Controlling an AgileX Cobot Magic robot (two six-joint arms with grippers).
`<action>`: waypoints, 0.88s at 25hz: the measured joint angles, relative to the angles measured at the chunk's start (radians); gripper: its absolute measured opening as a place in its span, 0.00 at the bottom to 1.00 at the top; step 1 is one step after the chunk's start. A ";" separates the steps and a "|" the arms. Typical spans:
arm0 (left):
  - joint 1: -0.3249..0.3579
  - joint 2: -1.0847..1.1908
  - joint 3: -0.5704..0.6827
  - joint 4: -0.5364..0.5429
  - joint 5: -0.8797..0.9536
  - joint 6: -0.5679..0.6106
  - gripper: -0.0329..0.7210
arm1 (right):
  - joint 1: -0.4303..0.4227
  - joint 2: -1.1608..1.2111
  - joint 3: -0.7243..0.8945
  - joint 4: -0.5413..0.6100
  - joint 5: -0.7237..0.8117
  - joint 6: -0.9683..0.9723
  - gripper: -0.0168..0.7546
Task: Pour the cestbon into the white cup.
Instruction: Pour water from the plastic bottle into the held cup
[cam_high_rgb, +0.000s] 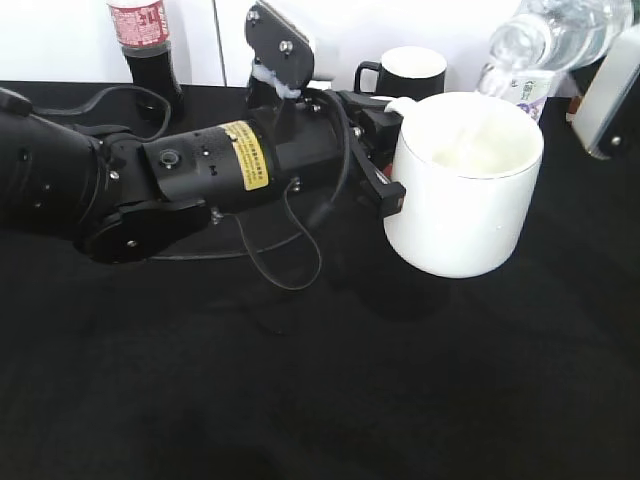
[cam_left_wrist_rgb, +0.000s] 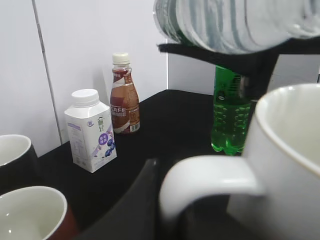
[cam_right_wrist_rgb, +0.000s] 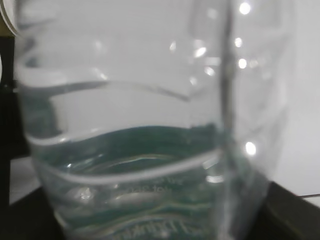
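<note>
Left pincer (cam_high_rgb: 385, 150) is at the cup's (cam_high_rgb: 462, 185) handle, black fingers (cam_high_rgb: 388, 192) either side of the white loop, one finger tip lying against the cup wall. It looks clamped on the handle, though the contact itself is partly hidden. In the left wrist view the handle (cam_left_wrist_rgb: 207, 182) curves across the foreground with a dark finger (cam_left_wrist_rgb: 132, 207) just beside it.

The cup is held up above the black worktop (cam_high_rgb: 320, 380), right of centre, mouth open upward, white inside.

Above its far rim the bottle (cam_high_rgb: 555, 40) is tipped over, neck down toward the cup mouth, clear ribbed body running off the top right corner. From the left wrist it crosses the top of the frame (cam_left_wrist_rgb: 235, 22), over the cup rim (cam_left_wrist_rgb: 290, 135).

Right pincer: holding the bottle. The right wrist view is filled by the clear bottle wall (cam_right_wrist_rgb: 150, 125), a band of green low down, and dark, blurred fingers show in the bottom corners.

Behind, a cola bottle (cam_high_rgb: 145, 45) at the back left and a black mug (cam_high_rgb: 405, 72) behind the arm. The left wrist view also shows a small white carton (cam_left_wrist_rgb: 91, 130), a brown drink bottle (cam_left_wrist_rgb: 124, 95) and a green bottle (cam_left_wrist_rgb: 230, 112) at the worktop's far edge.
</note>
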 joint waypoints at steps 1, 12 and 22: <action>0.000 0.000 0.000 0.000 0.000 0.000 0.10 | 0.000 0.000 0.000 0.032 0.000 -0.035 0.66; 0.000 0.000 0.000 -0.039 0.011 0.000 0.10 | 0.000 0.000 0.000 0.069 -0.005 -0.118 0.66; 0.000 0.000 0.000 -0.040 0.040 0.000 0.10 | 0.000 -0.001 -0.002 0.070 -0.009 -0.162 0.66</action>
